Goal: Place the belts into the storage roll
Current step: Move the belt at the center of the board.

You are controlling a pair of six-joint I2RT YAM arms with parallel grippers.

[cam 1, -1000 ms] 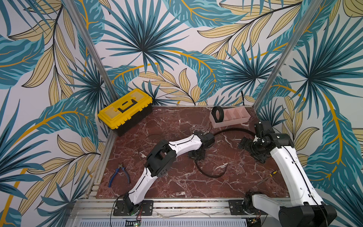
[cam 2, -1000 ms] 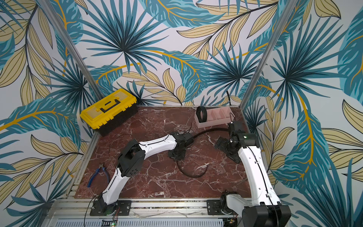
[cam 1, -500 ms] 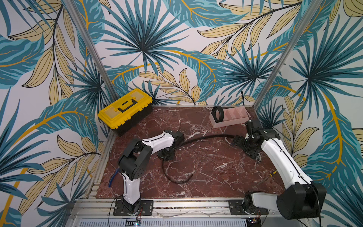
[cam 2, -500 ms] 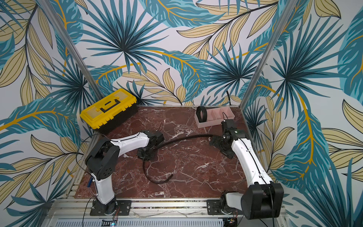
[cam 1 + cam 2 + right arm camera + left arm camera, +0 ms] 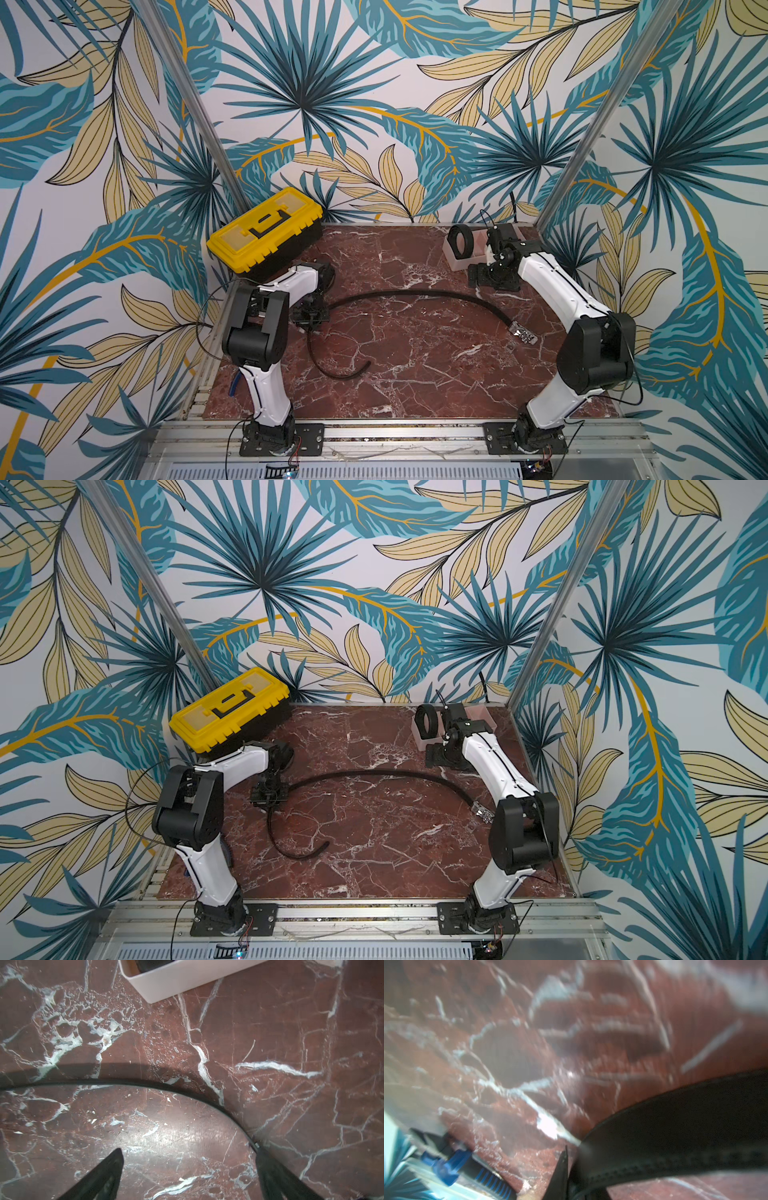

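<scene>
One belt point(image 5: 415, 293) point(image 5: 374, 773) lies as a long black arc across the marble table, and its metal buckle point(image 5: 521, 332) rests free near my right arm. My left gripper point(image 5: 311, 319) point(image 5: 268, 798) is shut on this belt's left part. In the left wrist view the strap point(image 5: 675, 1136) runs out from the left gripper point(image 5: 572, 1159). Past the grip, its tail point(image 5: 353, 374) curls toward the front. A second belt point(image 5: 461, 241) point(image 5: 428, 721) stands coiled in the pink storage roll point(image 5: 455, 262) point(image 5: 176, 980). My right gripper point(image 5: 484, 276) point(image 5: 190, 1159) hangs open and empty in front of the roll.
A yellow-and-black toolbox point(image 5: 266, 232) point(image 5: 228, 710) sits at the back left, close behind my left arm. Blue-handled pliers point(image 5: 452, 1167) lie by the table's left edge. The walls stand close around the table.
My left gripper has pulled back to the left, dragging the belt with it. The buckle end now lies free on the table. My right gripper has moved toward the storage roll.
</scene>
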